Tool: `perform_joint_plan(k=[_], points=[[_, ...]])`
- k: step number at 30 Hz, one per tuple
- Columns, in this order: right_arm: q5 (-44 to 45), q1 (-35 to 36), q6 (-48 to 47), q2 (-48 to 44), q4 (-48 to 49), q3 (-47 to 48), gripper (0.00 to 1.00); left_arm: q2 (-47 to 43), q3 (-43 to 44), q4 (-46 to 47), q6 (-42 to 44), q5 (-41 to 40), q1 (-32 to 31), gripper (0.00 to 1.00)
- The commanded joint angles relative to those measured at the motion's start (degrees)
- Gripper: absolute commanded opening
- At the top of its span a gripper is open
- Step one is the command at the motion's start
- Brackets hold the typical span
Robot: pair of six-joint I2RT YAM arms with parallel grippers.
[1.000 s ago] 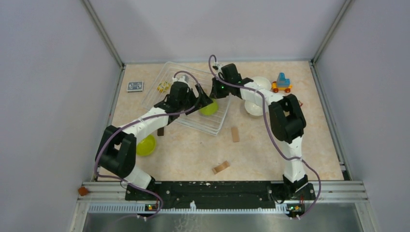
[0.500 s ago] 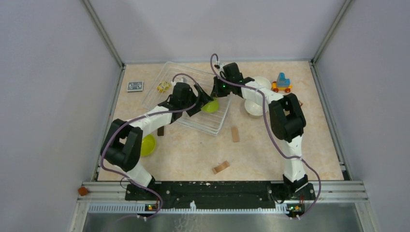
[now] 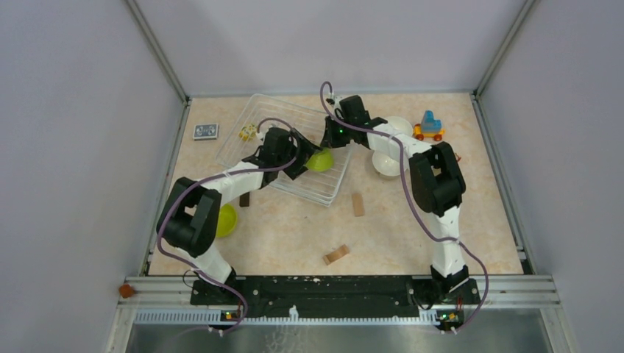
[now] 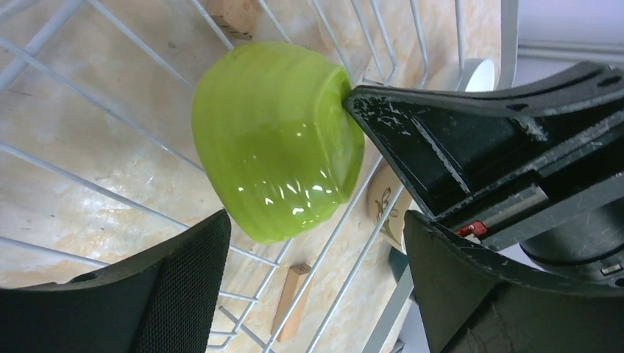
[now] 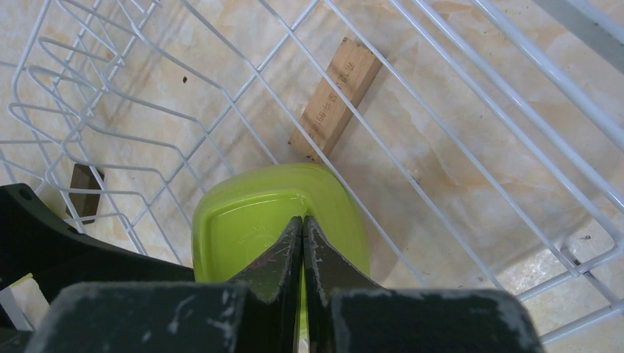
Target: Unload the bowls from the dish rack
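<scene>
scene: two robot arms reach into a wire rack (image 3: pixel 259 116) at the far left-centre of a table.
bowl: one lime green bowl (image 4: pixel 276 140) lies in the rack's near right corner. its base faces the right arm and its mouth is hidden. it is the only bowl i can see in the rack.
left gripper (image 4: pixel 316 224): fingers wide apart, with the bowl just beyond the tips and in line with the gap. it holds nothing.
right gripper (image 5: pixel 302 224): fingers pressed together, tips touching the bowl's base. it props the bowl and does not grip it.
step, as i judge it: the left arm is about to grasp the bowl while the right steadies it.
doing it well: push the fingers further on so they span the full wall and not the narrowing base, since the glaze looks slippery. avoid trapping a wire. withdraw the right tips only once the grip is firm, then lift above the rack wall.
left wrist view alone: shows the glossy side and the space left around it.
right wrist view alone: shows the squarish foot and a wooden block (image 5: pixel 335 99) through the wires.
top view alone: shows a second green bowl (image 3: pixel 224 219) beside the left arm and white bowls (image 3: pixel 388 163) right of the rack. fingers are too small to read.
</scene>
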Motion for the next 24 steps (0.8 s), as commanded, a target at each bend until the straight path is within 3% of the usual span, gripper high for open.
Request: perform_joint_plan(k=[1, 13, 24], points=[[-0.92, 0.18, -1.3, 2.79, -3.83, 0.17, 0.0, -0.17, -1.91, 4.39, -5.86, -2.47, 0.66, 0.9], [-1.47, 0.17, -1.38, 2.72, -3.56, 0.27, 0.0, 3.71, -0.55, 5.84, -9.19, -0.18, 1.82, 0.91], [-1.82, -0.57, -1.7, 2.48, -4.32, 0.67, 0.0, 7.96, 2.01, 9.38, -9.7, 0.13, 1.81, 0.69]])
